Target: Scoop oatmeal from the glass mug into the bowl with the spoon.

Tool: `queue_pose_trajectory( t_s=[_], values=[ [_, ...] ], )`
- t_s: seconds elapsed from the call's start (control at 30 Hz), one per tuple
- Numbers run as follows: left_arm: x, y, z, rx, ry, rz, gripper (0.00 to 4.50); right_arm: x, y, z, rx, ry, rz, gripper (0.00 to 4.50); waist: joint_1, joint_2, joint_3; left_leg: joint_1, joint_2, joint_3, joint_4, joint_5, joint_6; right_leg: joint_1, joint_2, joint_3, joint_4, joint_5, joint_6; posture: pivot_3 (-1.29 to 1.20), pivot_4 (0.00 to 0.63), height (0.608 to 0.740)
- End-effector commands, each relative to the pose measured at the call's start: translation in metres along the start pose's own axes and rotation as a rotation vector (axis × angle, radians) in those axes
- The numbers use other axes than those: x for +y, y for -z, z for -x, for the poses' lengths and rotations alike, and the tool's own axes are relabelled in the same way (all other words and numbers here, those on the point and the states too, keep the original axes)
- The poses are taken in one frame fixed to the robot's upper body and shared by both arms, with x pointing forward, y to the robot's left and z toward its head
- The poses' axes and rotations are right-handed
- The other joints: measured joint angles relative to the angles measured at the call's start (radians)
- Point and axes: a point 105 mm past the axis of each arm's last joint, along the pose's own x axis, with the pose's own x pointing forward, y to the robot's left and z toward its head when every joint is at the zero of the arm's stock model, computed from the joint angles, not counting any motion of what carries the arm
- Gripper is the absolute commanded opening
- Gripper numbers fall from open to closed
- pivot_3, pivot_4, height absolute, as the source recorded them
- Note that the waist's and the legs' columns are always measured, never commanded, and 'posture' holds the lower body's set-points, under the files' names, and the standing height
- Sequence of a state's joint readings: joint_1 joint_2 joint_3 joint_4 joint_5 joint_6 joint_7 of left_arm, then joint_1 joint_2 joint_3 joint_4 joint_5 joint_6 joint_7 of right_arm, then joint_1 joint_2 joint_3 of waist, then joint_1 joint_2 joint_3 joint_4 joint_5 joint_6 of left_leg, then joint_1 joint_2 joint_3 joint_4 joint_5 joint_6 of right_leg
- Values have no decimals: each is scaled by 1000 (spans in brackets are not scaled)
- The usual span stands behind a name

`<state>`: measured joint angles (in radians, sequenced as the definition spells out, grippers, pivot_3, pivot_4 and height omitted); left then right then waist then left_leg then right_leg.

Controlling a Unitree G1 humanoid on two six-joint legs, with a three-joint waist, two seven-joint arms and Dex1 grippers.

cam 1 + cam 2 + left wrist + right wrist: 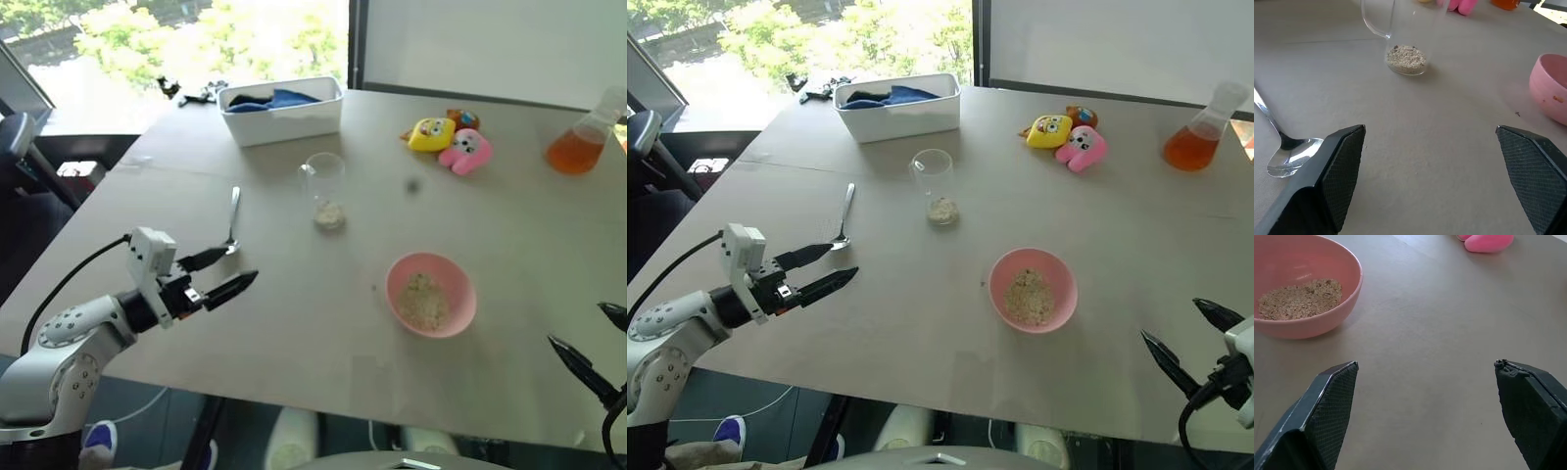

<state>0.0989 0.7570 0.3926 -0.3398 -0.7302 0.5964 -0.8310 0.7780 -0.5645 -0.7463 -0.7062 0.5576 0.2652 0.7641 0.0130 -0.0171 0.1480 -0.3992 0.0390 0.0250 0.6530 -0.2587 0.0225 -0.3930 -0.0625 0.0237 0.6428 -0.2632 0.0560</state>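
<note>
Place: looks like a lab or office-type test room, not a lived-in home
Table [921, 343]: big, plain beige, set by a window [196, 39] with trees seen outside
Props: a flask of orange liquid [1198, 132], cartoon toys [1068, 137], a white tub [896, 113] with blue cloth laid out like test items
Edge stuff: a chair [15, 137] and floor cables are seen at the left

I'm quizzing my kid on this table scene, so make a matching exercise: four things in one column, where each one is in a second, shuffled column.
Things:
1. spoon
2. glass mug
3. bowl
4. left gripper

Places:
A. standing upright with a little oatmeal at its bottom
B. open, empty, beside the spoon's scoop end
C. lying flat on the table, left of the mug
D. nearest the right gripper, holding a heap of oatmeal

Pairs: 1-C, 2-A, 3-D, 4-B
</note>
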Motion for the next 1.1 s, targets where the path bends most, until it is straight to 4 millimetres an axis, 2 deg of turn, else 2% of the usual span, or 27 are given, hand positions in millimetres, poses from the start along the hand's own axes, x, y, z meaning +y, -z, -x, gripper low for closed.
queue_pose_trajectory(
  t_s=[0.03, 0.27, 0.4, 0.47, 0.57, 0.67, 0.8, 0.9, 1.0, 1.1],
  values=[
    [-6, -10, -6, -34, 36, -5, 4448, -5, -7, -4, -22, 15, 39, 4500, 0, 0, 0, 0, 0, 0, 0, 0, 0, 0, 0, 0, 0, 0, 0, 0, 150, 740],
    [-4, -25, -25, -137, -7, 70, 4448, -3, -14, -16, -113, -5, 54, 4500, 0, -1, 1, 2, -1, -1, 3, 0, 0, 2, 1, 0, 1, 0, 0, 0, 150, 740],
    [3, -37, -37, -188, -109, 95, 4448, 8, -42, -27, -251, -105, 53, 4500, -2, -1, 1, 2, -1, -1, 3, 0, 0, 2, 1, 0, 1, 1, 1, 0, 150, 740],
    [16, -42, -45, -185, -254, 83, 4448, 21, -68, -33, -351, -206, 86, 4500, -1, -1, 1, 2, -1, -1, 3, 0, 0, 3, 2, 0, 1, 2, 3, 0, 150, 740],
    [38, -42, -50, -110, -466, 50, 4448, 33, -95, -36, -451, -311, 105, 4500, -1, -2, 2, 2, -1, -3, 5, 0, 0, 4, 3, 0, 3, 3, 4, 0, 150, 740],
    [55, -42, -53, 3, -610, 49, 4448, 42, -110, -37, -504, -394, 91, 4500, 2, -5, 3, 2, -1, -5, 5, 0, 0, 5, 4, -1, 3, 3, 4, 0, 150, 740],
    [74, -46, -51, 61, -749, 118, 4448, 45, -120, -35, -535, -472, 84, 4500, 1, -7, 4, 1, -1, -6, 6, 0, 0, 6, 4, -3, 3, 3, 4, 0, 150, 740],
    [84, -47, -56, 86, -776, 184, 4448, 45, -126, -34, -555, -513, 91, 4500, 0, -7, 4, 1, -1, -6, 7, 0, 0, 6, 4, -2, 3, 3, 4, 0, 150, 740],
    [94, -34, -65, 182, -810, 235, 4448, 43, -129, -35, -564, -529, 107, 4500, 0, -8, 5, 2, -1, -5, 8, 0, 0, 6, 5, -3, 4, 3, 4, 0, 150, 740],
    [102, -31, -74, 222, -825, 219, 4448, 46, -127, -38, -552, -535, 122, 4500, 0, -8, 5, 2, -1, -5, 8, 0, 0, 6, 5, -4, 4, 3, 4, 0, 150, 740]
  ],
)
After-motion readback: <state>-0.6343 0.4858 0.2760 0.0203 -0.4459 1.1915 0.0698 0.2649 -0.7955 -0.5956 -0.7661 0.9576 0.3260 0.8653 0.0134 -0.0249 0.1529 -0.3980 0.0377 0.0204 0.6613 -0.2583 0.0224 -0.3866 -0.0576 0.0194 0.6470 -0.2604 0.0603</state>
